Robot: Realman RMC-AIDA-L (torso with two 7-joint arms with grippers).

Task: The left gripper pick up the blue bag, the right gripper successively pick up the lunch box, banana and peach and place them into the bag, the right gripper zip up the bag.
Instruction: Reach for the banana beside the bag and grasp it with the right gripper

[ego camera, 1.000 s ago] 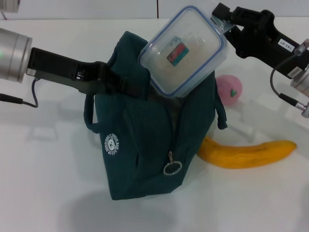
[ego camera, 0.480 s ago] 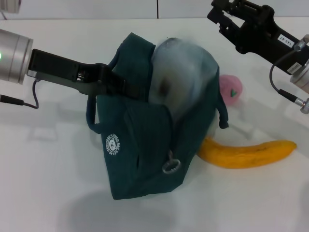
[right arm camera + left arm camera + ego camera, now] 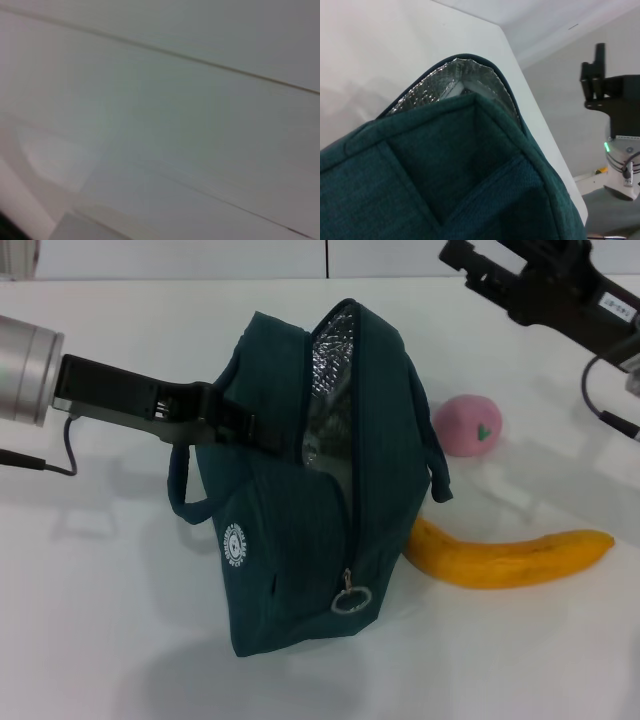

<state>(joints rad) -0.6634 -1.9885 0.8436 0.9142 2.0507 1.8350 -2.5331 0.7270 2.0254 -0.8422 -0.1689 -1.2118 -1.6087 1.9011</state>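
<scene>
Bag (image 3: 300, 530) upright, mouth gaping — left gripper (image 3: 235, 420) pinching its rim; right gripper (image 3: 470, 260) above, open and empty.

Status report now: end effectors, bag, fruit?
Left end effector shut on bag. Right end effector above, empty. Banana, peach on table; bag partly hides the banana.

A laboratory or robot test room is suggested, not a home. A broad, plain white table (image 3: 120, 640) is seen in the head view, bounded at the back by pale wall panels (image 3: 200, 258) divided by a thin dark seam. In the left wrist view the table's edge is met by a bare grey floor (image 3: 560, 100). Exposed metal arm housings (image 3: 20, 360) and loose black cables (image 3: 40, 462) hang above the tabletop. Only a blank pale surface crossed by thin lines is shown in the right wrist view.
</scene>
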